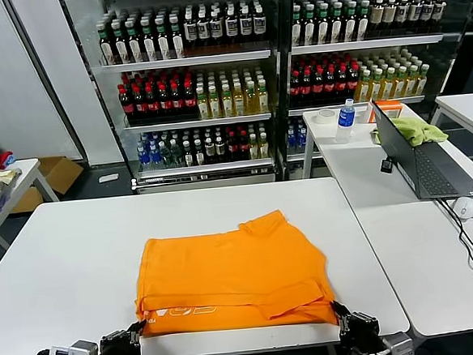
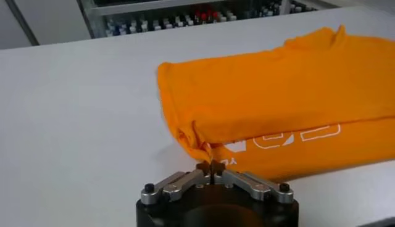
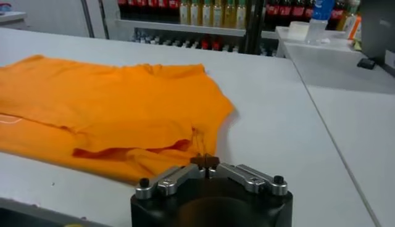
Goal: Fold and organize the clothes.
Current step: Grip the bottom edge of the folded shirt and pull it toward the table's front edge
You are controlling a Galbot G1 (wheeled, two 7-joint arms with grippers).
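Our left gripper (image 1: 138, 328) sits at the near edge of the white table (image 1: 63, 254), its fingers pinched fully together on the near left corner of the orange T-shirt (image 1: 231, 275). In the left wrist view the left gripper (image 2: 211, 166) has its two fingertips meeting on a puckered nub of orange fabric, and the cloth bunches into small folds just beyond the tips. The arm behind it comes in low from below the table edge, and in the head view we see only its dark wrist and a bit of grey housing before the frame cuts it off.

The shirt lies folded and mostly flat in the middle of the near half of the table, with white lettering (image 2: 290, 137) along the hem on the left side; the letters are partly tucked under a fold and we cannot read them.

Our right gripper (image 1: 338, 311) mirrors the left at the near right corner of the shirt, likewise closed tight. In the right wrist view the right gripper (image 3: 205, 163) nips a thin edge of fabric where the layers overlap. Its arm too is cropped at the bottom of the head view.

Farther right, on an adjoining table, stands an open laptop (image 1: 418, 161).
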